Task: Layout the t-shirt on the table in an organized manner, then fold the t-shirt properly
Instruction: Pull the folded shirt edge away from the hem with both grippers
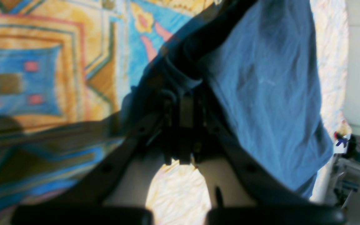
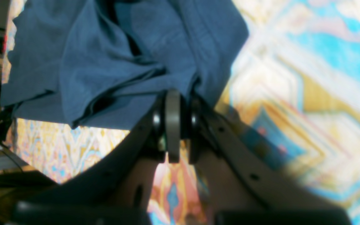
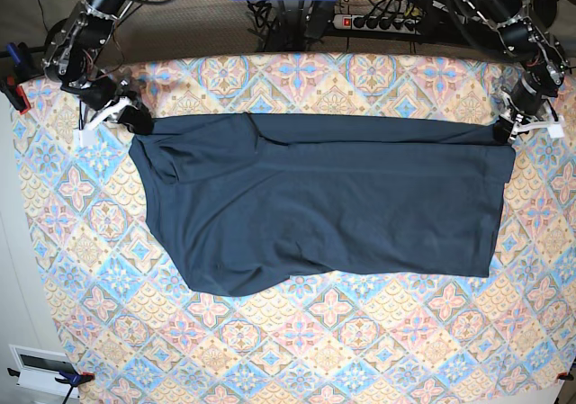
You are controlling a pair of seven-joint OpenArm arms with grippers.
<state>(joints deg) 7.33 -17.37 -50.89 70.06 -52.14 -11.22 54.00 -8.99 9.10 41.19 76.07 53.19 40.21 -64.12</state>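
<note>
While both grippers pinch its far corners, the right gripper [image 3: 137, 121] at the left and the left gripper [image 3: 501, 132] at the right, the t-shirt [image 3: 315, 202] lies spread across the table [image 3: 360, 350].

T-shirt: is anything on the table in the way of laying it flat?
Nothing visible. The t-shirt is stretched between the right end effector and left end effector, both gripping its far edge. The table around it shows only patterned cloth.
</note>
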